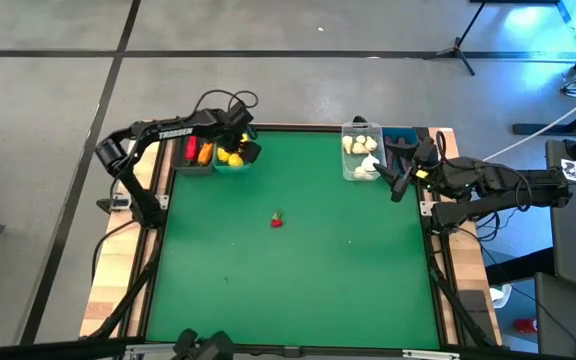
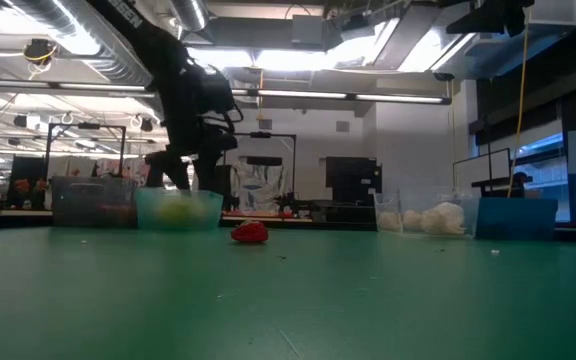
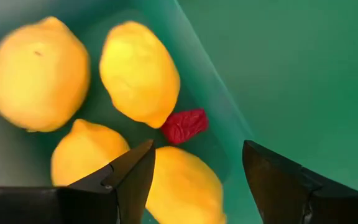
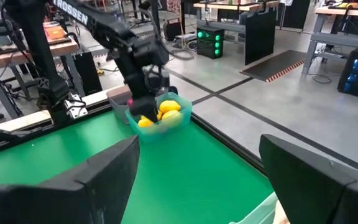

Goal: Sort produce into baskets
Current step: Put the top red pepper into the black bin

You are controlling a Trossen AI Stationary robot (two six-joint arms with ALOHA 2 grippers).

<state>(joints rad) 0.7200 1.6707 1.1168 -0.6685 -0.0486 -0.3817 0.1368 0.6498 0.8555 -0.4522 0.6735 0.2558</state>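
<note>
Currently the sort is judged nearly complete. Along the far edge of the tabletop stand four bins. The dark bin, at the left, holds red and orange pieces. The teal bin beside it holds four lemons and one small red piece lying among them. The clear bin, toward the right, holds the white garlic bulbs. The blue bin sits just beside it; its contents are hidden behind the right arm.

One item remains unsorted: a small red piece with a green stem, lying alone near the middle of the tabletop, well apart from every bin.

The left gripper hangs directly over the teal bin, jaws partly apart and holding nothing; the lemons lie free beneath them. The right gripper waits at the right edge, next to the clear bin, jaws spread wide and empty.

Remaining work, by judgement: collect the lone red piece and place it in a bin.
</note>
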